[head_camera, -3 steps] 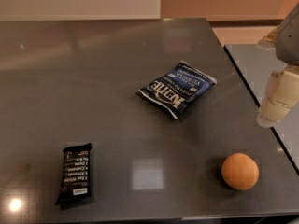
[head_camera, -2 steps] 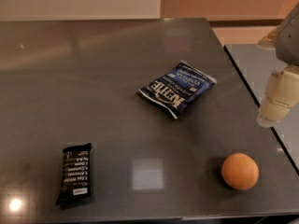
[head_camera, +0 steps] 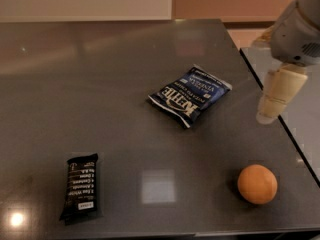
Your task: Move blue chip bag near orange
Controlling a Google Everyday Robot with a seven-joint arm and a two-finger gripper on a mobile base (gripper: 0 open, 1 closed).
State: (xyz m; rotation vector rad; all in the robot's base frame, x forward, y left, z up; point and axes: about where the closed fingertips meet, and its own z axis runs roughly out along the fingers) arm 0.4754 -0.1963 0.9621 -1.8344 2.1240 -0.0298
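Observation:
The blue chip bag (head_camera: 190,95) lies flat near the middle of the dark table, with its white "Kettle" lettering upside down to the camera. The orange (head_camera: 257,184) sits near the table's front right corner, well apart from the bag. My gripper (head_camera: 276,96) hangs above the table's right edge, to the right of the bag and above and behind the orange. It holds nothing that I can see.
A black wrapped bar (head_camera: 81,186) with white text lies at the front left. The dark glossy table (head_camera: 100,84) ends at a right edge close to my gripper. A second grey surface (head_camera: 305,109) lies beyond that edge.
My gripper has moved a little to the left, toward the chip bag. The bag, the orange and the bar have not moved.

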